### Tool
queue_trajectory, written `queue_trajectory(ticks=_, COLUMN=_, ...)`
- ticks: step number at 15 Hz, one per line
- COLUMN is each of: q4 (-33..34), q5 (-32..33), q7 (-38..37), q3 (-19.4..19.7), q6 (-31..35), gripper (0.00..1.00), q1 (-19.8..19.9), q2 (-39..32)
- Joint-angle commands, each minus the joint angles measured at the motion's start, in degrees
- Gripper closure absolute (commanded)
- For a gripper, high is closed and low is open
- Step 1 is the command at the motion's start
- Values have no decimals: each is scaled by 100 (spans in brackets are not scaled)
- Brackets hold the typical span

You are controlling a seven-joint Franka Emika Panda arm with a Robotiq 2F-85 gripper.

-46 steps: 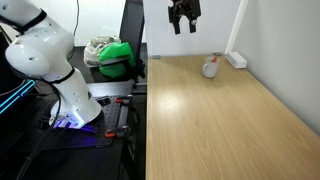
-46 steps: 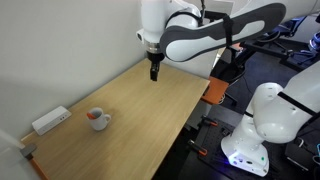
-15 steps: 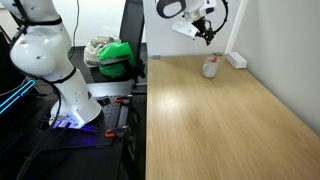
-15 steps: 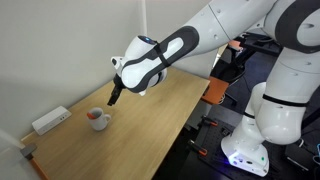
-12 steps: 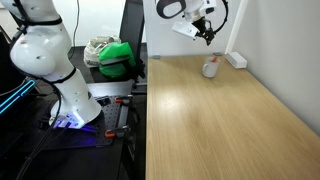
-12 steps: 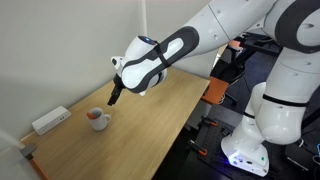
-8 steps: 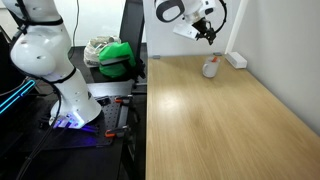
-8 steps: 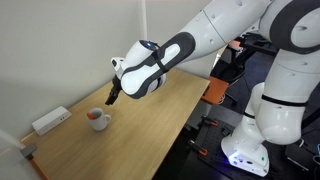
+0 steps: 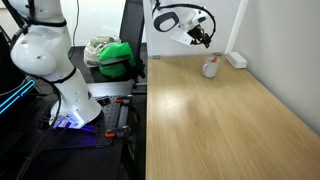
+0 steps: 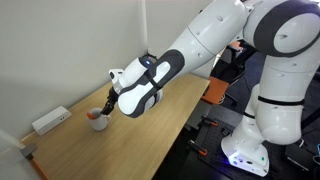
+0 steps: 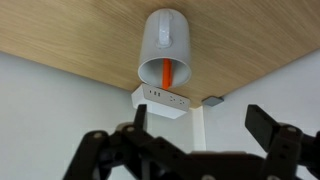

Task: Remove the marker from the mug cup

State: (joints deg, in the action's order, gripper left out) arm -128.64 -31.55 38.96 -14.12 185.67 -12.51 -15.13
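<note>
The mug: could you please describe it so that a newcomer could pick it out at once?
Look to the far end of the wooden table. There the small grey-white mug stands beside a flat white block; unlike it, the mug is round and holds a red-orange marker.

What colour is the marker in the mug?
Red-orange; the marker shows best in the wrist view.

My end effector (image 10: pixel 108 103) hangs with its jaws spread wide above the mug (image 11: pixel 166 45), and the wrist view shows a clear line between them. Past the mug, the white power strip (image 11: pixel 167 98) lies along the wall (image 11: pixel 60 100), near but apart, so that side is tight. The tabletop (image 9: pixel 220 120) on the other sides of the mug is open wood in both exterior views.
</note>
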Motion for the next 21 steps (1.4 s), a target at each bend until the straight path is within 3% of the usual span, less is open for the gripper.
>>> queue_trajectory(ticks=1, q4=103, q5=-74, q7=-69, q3=-63, q6=372, gripper=0, q1=19, q2=-241)
queue_trajectory(ticks=7, q4=469, q5=-46, q7=-81, q3=-89, q6=283, gripper=0, q1=71, q2=-642)
queue_trajectory(ticks=12, q4=757, q5=-77, q7=-207, q3=212, q6=164, gripper=0, q1=-144, q2=-867)
queue_trajectory(ticks=13, q4=668, q5=983, q7=-1236, q3=355, q6=162, gripper=0, q1=-119, q2=-874)
queue_trajectory(ticks=15, q4=739, q5=1688, q7=-1964, q3=530, q6=36, gripper=0, q1=-163, q2=-935)
queue_trajectory(ticks=16, q4=848, q5=1111, q7=-1571, q3=711, q6=-53, gripper=0, q1=-420, q2=-970)
queue_trajectory(ticks=21, q4=1013, q5=1206, q7=-1982, q3=1318, q6=-247, gripper=0, q1=-986, q2=-1084)
